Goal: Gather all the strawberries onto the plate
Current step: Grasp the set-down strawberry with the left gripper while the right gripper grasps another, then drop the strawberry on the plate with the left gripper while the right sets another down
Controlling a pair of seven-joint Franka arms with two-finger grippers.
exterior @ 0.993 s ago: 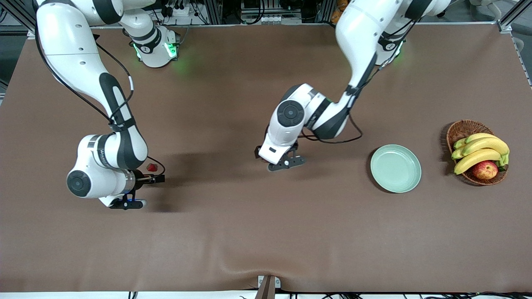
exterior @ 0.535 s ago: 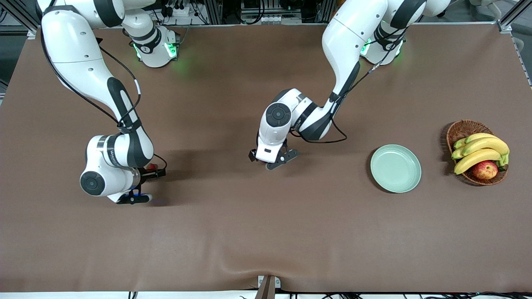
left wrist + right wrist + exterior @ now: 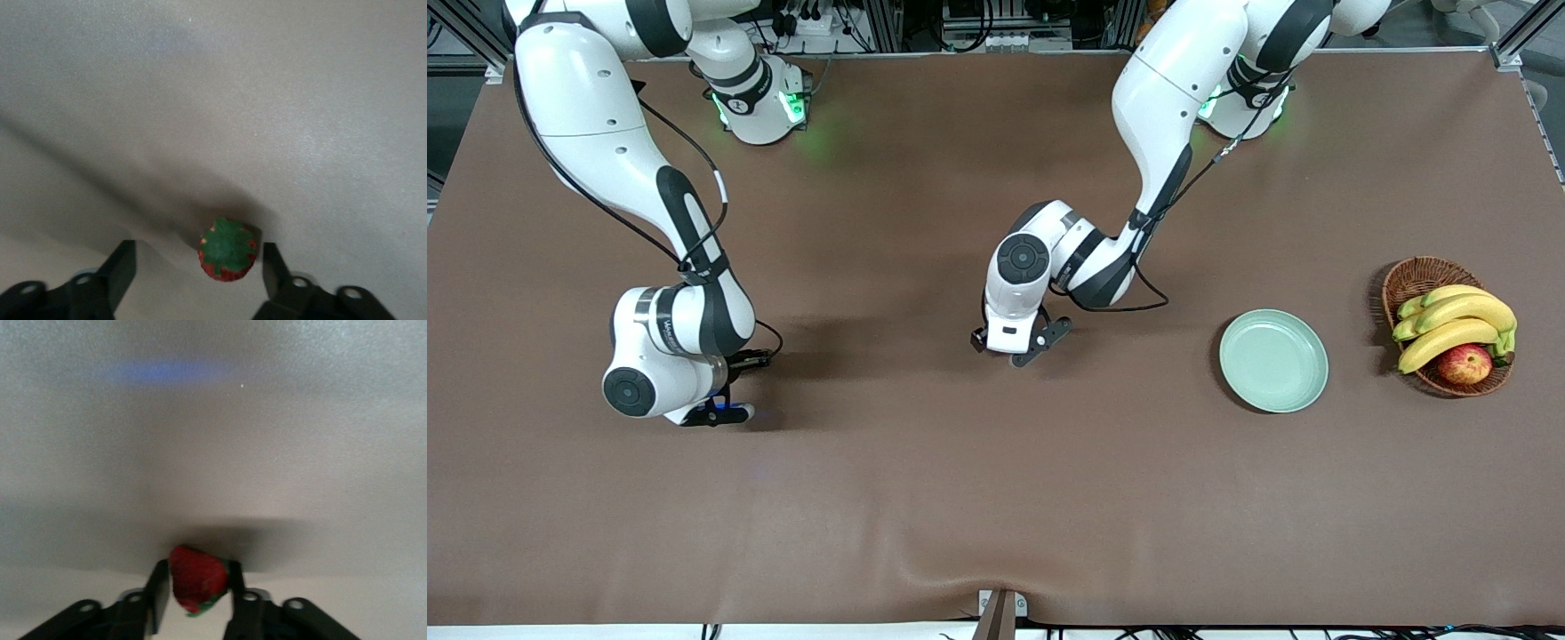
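My right gripper is shut on a red strawberry, low over the brown table. My left gripper is open, its fingers on either side of a second strawberry. That berry stands on the table with its green cap up, closer to one finger. In the front view both berries are hidden under the right gripper and the left gripper. The pale mint-green plate is empty, toward the left arm's end of the table.
A brown wicker basket with bananas and a red-yellow apple stands beside the plate, closer to the table's end. A fold in the brown cloth runs near the front edge.
My right gripper has moved onto the strawberry that lay beside it and shut on it, so it no longer shows in the front view. My left hand shifted slightly and turned over its berry.
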